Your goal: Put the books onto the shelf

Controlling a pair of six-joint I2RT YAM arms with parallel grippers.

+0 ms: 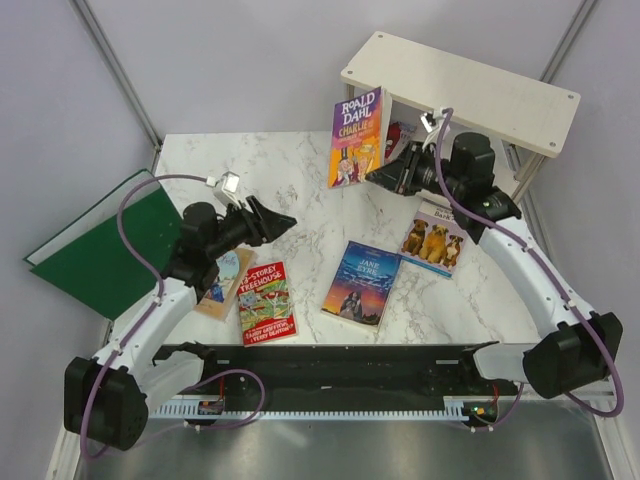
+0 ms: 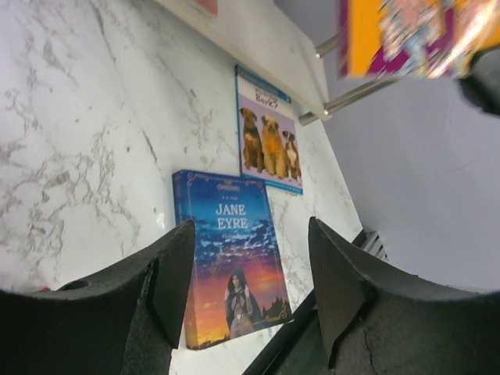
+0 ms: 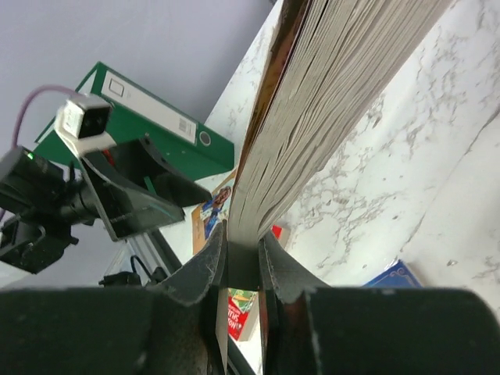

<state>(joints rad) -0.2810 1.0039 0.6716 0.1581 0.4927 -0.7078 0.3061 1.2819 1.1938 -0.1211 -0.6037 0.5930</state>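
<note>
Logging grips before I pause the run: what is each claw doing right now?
Left claw: open, holding nothing.
Right claw: closed on the Roald Dahl book.

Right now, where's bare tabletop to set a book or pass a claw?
Widest bare tabletop: far left, between the green folder, the left claw and the Roald Dahl book in the right claw. A smaller patch lies centre, beyond the Jane Eyre book. Crowded: the near edge, Treehouse book to dogs book.

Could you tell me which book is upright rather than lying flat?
The purple-yellow Roald Dahl book, clamped upright in the right gripper; the four on the table lie flat.
</note>
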